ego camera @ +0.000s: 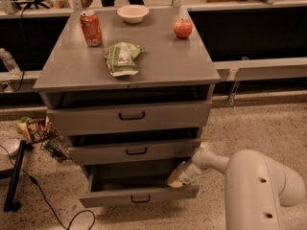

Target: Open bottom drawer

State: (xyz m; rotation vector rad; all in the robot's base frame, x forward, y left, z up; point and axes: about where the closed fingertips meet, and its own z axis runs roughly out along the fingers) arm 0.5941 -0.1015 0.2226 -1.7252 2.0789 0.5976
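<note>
Half out, the bottom drawer [115, 196] has my gripper [176, 178] at its right near corner; gripper's spread I cannot tell; I should pull straight nearward, not sideways.

The hand [175, 180] at the bottom drawer's [112, 198] right front corner hides part of its rim; the middle drawer [103, 153] overhangs and hides its back.

You have dim, warm light from overhead: the worktop [163, 61] carries a soft sheen toward 12 o'clock, and the bottom drawer [139, 194] is deep in shadow inside. The gripper [176, 178], at 5 o'clock by that drawer's right corner, catches pale light.
</note>
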